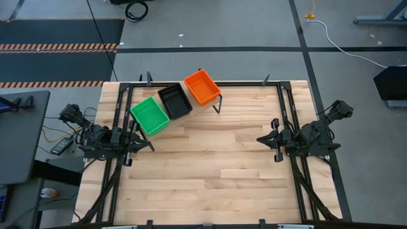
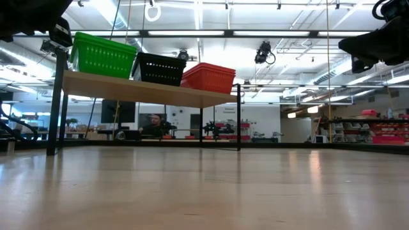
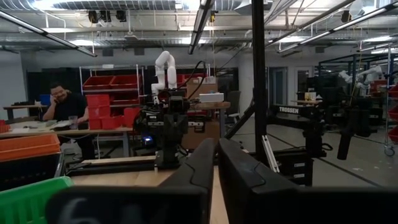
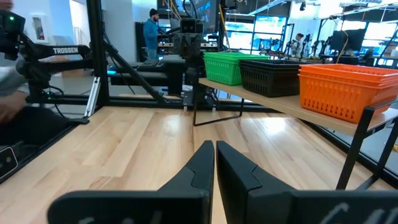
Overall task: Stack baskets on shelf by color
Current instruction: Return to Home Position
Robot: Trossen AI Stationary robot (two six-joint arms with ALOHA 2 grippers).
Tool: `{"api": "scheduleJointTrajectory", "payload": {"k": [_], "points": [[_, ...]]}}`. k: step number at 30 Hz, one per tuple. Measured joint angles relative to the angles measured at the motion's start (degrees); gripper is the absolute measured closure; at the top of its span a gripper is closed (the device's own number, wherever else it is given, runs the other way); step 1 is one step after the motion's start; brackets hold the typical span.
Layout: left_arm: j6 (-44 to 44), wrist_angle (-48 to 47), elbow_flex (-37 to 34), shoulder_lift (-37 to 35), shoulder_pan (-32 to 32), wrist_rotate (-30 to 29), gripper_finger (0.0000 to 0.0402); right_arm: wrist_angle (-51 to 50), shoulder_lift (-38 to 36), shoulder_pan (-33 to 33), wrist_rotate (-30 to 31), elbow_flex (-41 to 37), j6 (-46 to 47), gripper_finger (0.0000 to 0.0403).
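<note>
Three baskets stand side by side with their bottoms on the shelf (image 1: 215,100), a light board on black legs at the table's far side: a green basket (image 1: 149,115), a black basket (image 1: 174,101) and an orange basket (image 1: 201,87). The low view shows green (image 2: 102,56), black (image 2: 158,69) and orange (image 2: 208,78) in a row; whether each is a stack, I cannot tell. My left gripper (image 1: 147,145) waits shut at the table's left edge, near the green basket. My right gripper (image 1: 262,138) waits shut at the right edge, its fingers (image 4: 214,155) together above bare wood.
The slatted wooden tabletop (image 1: 216,172) spreads between the two arms. A black frame (image 1: 286,108) runs along the table's edges. Beyond the table a seated person (image 3: 65,106) and a standing person (image 4: 151,28) show in the room.
</note>
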Motion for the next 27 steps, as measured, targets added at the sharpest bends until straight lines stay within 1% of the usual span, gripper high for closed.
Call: {"api": "scheduleJointTrajectory", "payload": {"k": [6,15,23,27], "points": [[0.00,0.00,0.01,0.00,0.00,0.00,0.0368,0.00,0.00,0.00,0.01,0.00,0.00,0.0378],[0.00,0.00,0.00,0.00,0.00,0.00,0.0378,0.00,0.00,0.00,0.00,0.00,0.00,0.0378],[0.00,0.00,0.00,0.00,0.00,-0.02,0.0368,0.00,0.00,0.00,0.02,0.00,0.00,0.0378],[0.00,0.00,-0.01,-0.02,0.00,0.00,0.0370,0.00,-0.01,0.00,0.00,0.00,0.00,0.0378]]}}
